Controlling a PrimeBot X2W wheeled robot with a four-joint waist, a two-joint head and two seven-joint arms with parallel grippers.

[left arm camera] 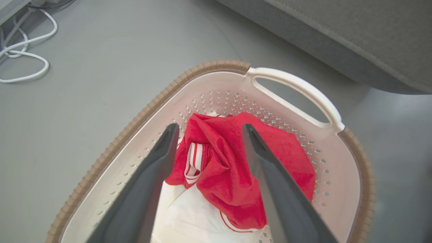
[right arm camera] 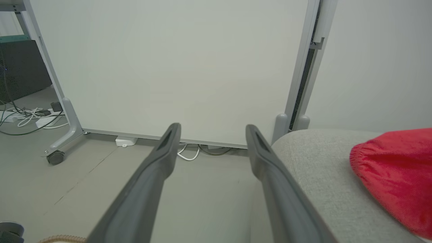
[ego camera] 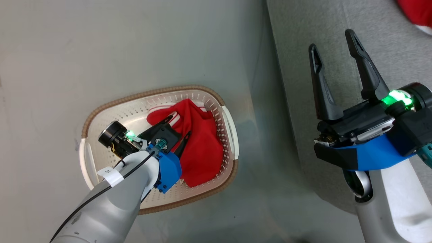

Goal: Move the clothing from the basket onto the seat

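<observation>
**Down in the basket, an open claw by the red cloth**

On the smooth grey floor, a cream-white plastic basket with little holes and a brown rim is sitting just beside the big light grey cloth seat. One bright red soft garment with white stripes is lying bunched up inside the basket, toward the side nearest the seat. The left claw is reaching down into the basket. Its two long dark fingers are standing wide apart, one on each side of the red bunch, and they are not squeezing it. Some white cloth is showing under the red, close to the claw.

The right claw is hanging above the seat's edge nearest the basket. Its fingers are spread apart too, and it is holding nothing. A second bright red garment is lying on top of the seat, well apart from the basket.
</observation>
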